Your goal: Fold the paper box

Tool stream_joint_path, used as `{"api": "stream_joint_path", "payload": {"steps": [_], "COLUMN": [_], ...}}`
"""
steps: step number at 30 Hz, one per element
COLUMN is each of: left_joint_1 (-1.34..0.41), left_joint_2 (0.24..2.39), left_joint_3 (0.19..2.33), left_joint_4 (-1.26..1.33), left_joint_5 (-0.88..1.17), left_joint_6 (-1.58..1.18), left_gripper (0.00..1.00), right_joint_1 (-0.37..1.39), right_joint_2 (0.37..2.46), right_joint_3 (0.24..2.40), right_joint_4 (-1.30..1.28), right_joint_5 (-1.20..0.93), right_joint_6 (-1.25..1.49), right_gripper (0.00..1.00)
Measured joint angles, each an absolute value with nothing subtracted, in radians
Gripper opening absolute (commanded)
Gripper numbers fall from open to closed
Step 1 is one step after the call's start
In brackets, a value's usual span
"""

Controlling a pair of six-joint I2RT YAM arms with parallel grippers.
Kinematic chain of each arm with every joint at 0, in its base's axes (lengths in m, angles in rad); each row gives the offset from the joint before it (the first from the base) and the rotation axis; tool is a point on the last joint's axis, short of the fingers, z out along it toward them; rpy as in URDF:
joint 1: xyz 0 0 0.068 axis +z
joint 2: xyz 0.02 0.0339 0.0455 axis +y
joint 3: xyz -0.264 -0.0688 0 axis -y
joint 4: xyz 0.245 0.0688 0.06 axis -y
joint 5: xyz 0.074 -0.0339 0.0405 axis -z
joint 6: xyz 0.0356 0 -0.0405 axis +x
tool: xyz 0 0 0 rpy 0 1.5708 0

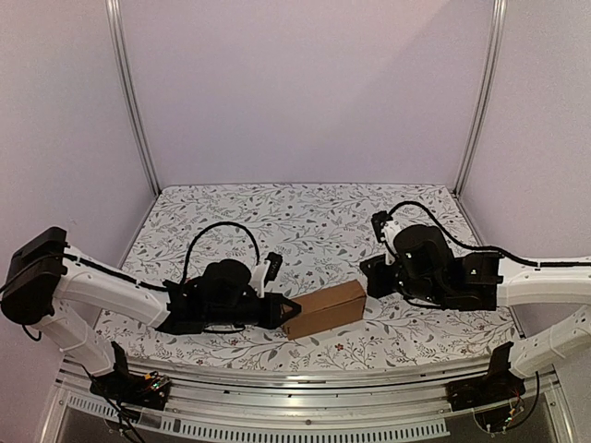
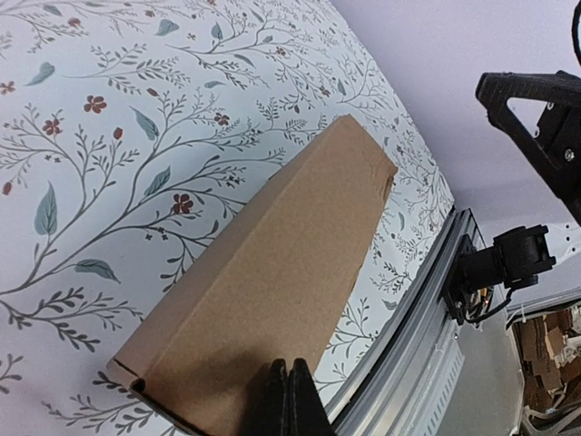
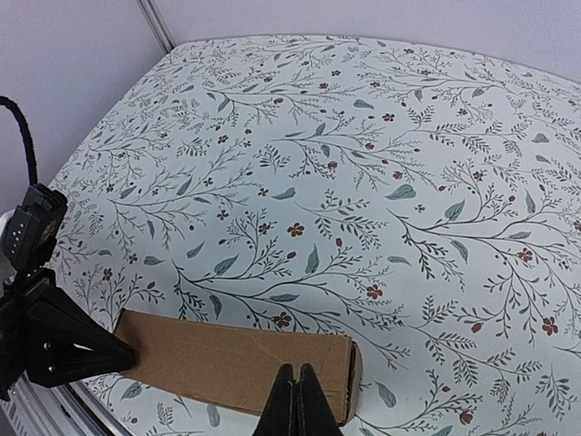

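Top external — paper box [image 1: 325, 310], long axis left–right, right end farther.

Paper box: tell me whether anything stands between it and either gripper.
Nothing visible does. The paper box lies on the floral cloth, with the left gripper, shut, right at one end and the right gripper, shut, at the other; no object lies in between.

The top camera looked down from high above and in front of the paper box [image 1: 323, 309]. The left wrist camera sat close at 1 end, looking along it, and the right wrist camera sat close over the other. All 3 views shared the box.
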State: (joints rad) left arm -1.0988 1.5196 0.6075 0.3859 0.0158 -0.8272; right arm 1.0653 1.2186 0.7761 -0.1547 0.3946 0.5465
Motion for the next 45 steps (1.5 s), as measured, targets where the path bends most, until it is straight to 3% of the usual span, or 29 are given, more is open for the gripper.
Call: {"api": "stream_joint_path", "payload": {"steps": [13, 23, 35, 45], "left_joint_1": [-1.099, -1.099, -1.099, -1.098], "left_joint_2": [1.516, 1.479, 1.322, 1.247], "left_joint_3": [0.616, 0.617, 0.664, 0.672], "left_joint_4": [0.362, 0.310, 0.003, -0.063], "left_joint_5": [0.015, 0.015, -0.031, -0.062], "left_joint_6": [-0.818, -0.815, -0.769, -0.756], "left_gripper": [0.00, 0.00, 0.00, 0.00], "right_joint_1": [1.023, 1.020, 1.020, 1.032], "right_joint_2": [1.425, 1.379, 1.362, 1.362], "right_joint_3": [0.739, 0.713, 0.714, 0.723], "right_joint_4": [-0.066, -0.065, -0.134, -0.138], "right_joint_5": [0.373, 0.344, 0.347, 0.346], "right_joint_6": [0.540, 0.567, 0.556, 0.549], "right_gripper": [0.00, 0.00, 0.00, 0.00]}}
